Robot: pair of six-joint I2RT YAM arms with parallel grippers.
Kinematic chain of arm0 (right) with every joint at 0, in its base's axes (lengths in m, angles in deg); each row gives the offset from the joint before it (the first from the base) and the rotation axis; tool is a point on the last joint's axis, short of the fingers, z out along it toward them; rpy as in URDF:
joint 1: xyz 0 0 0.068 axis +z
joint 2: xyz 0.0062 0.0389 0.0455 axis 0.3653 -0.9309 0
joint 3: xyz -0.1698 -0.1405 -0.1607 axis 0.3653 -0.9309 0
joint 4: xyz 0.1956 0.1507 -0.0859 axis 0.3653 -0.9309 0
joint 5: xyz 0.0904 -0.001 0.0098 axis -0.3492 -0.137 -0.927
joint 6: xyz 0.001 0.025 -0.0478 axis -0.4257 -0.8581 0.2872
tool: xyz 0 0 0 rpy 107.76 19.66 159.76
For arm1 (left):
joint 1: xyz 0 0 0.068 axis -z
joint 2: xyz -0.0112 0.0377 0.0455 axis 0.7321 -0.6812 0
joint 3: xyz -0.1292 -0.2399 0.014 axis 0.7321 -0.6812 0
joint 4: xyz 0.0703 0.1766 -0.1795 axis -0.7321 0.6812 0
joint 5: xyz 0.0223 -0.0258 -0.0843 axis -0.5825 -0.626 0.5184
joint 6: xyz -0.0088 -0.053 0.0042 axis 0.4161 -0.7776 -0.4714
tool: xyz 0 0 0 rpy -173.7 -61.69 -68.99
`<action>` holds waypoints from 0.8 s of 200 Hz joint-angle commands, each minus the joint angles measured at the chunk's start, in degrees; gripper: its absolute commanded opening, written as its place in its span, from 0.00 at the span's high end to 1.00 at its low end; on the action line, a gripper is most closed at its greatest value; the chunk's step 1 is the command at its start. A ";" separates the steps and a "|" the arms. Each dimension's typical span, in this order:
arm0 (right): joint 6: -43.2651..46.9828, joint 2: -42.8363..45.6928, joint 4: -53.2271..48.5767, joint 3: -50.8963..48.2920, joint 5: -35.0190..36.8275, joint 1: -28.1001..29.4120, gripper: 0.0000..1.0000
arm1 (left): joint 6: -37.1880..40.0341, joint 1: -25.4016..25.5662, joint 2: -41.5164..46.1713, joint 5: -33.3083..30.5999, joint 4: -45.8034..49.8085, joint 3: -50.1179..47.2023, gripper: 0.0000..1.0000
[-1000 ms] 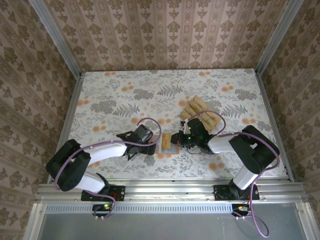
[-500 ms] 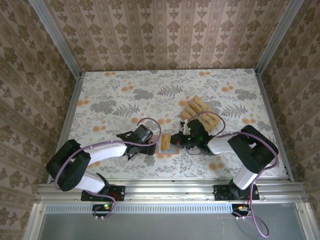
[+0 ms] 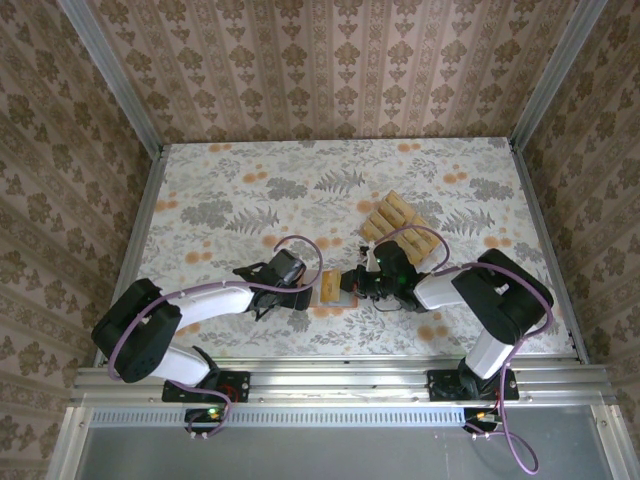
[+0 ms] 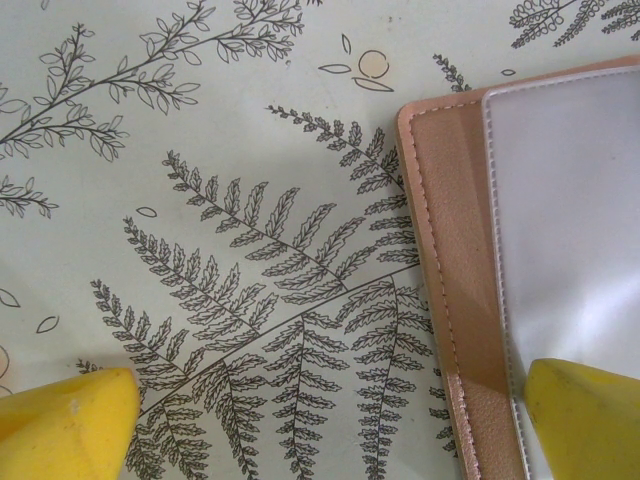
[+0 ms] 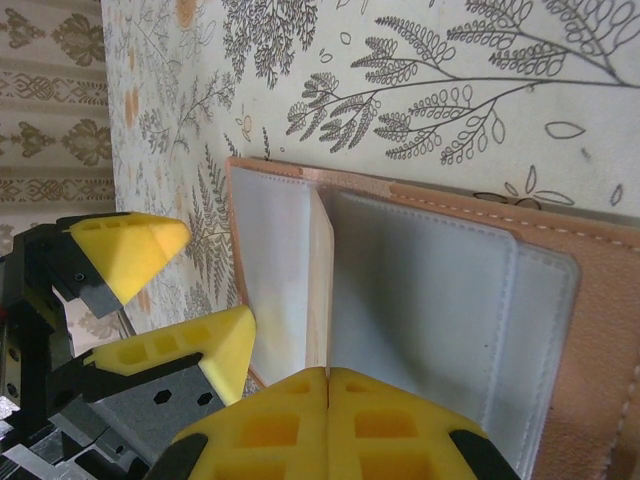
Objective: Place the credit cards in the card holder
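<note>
— What's hidden?
— I'm watching the right gripper [image 5: 328, 385] pinching one thin tan card [image 5: 320, 290] edge-on at the open reddish-brown leather card holder [image 3: 335, 286], near centre; the card's face is hiding. My left gripper [image 4: 328, 415] is gaping empty.

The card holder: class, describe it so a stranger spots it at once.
On the floral table, look near the front edge, between the left gripper and right gripper. The card holder lies open there: reddish-brown leather with pale slots, unlike the tan credit cards lying farther back.
</note>
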 commanded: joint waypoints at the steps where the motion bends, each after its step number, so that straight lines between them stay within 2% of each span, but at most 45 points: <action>1: -0.65 -1.37 1.49 -1.02 -0.64 0.70 1.00 | -0.55 -0.18 -0.44 -1.29 1.09 -1.03 0.00; 160: 2.32 0.32 -0.79 -3.17 2.26 0.53 1.00 | -0.82 -0.12 0.41 -1.72 1.97 -1.12 0.00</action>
